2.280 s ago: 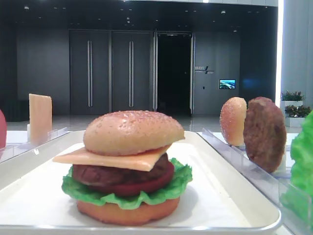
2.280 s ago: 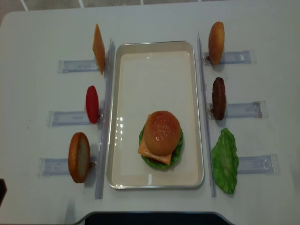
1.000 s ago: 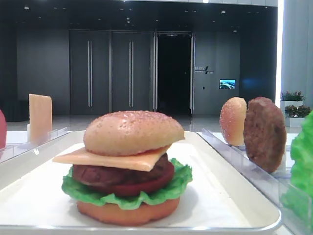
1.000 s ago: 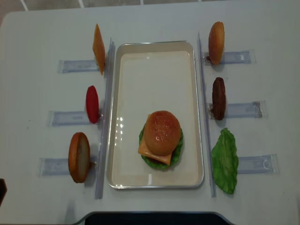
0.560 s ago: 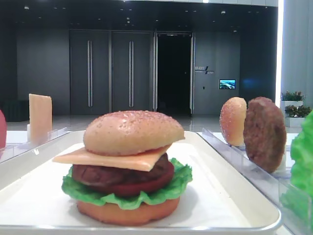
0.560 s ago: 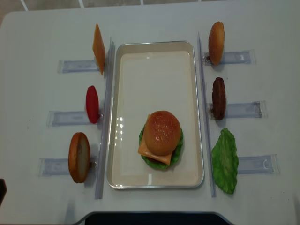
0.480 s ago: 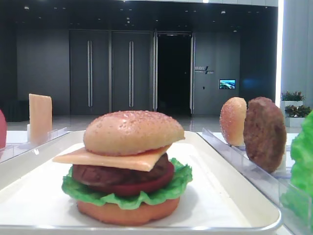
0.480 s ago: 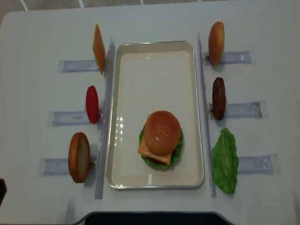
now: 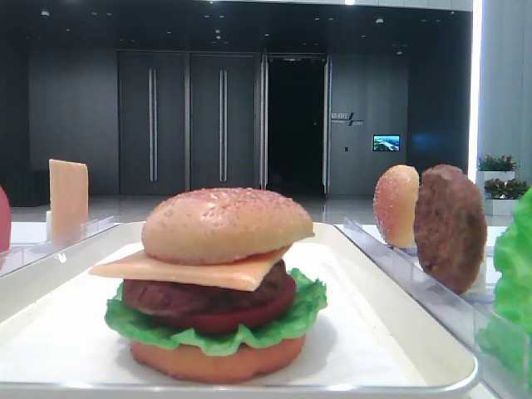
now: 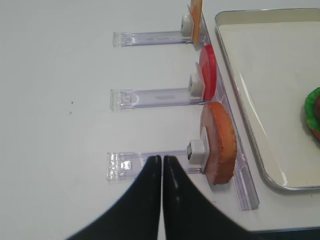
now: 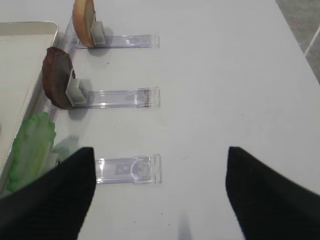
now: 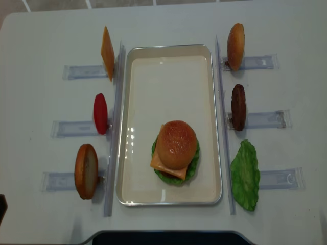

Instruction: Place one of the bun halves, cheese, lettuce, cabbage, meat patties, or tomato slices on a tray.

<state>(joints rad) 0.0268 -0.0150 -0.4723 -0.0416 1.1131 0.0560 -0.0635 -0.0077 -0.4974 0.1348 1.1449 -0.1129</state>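
A white table (image 12: 41, 30) fills the overhead view, and the large white tray (image 12: 168, 66) lies lengthwise along its middle. A finished burger sits in the near half of the tray: the sesame-seeded bun top (image 12: 176, 144) crowns a cheese slice (image 9: 187, 270), a meat patty (image 9: 199, 298), a tomato slice (image 9: 262, 314), lettuce (image 9: 274, 331) and a flat bun bottom (image 9: 216, 362) (the low front view shows the layers one above another).

Clear plastic racks (image 12: 265, 119) flank the tray on both sides. On the right side a loose lettuce leaf (image 12: 245, 176) stands on edge by the tray's near corner, a spare patty (image 12: 238, 106) stands on edge beside the middle rack, and a second sesame bun (image 12: 235, 46) stands on edge at the far rack. On the left side a bun half (image 12: 86, 170) stands upright nearest, a red tomato slice (image 12: 100, 113) in the middle, and a cheese slice (image 12: 107, 52) farthest.

The right gripper (image 11: 157, 190) hangs over the bare table near the lettuce rack, its dark fingers spread wide and holding nothing. The left gripper (image 10: 162, 172) hovers just beside the upright bun half, its fingers pressed together with nothing between them.
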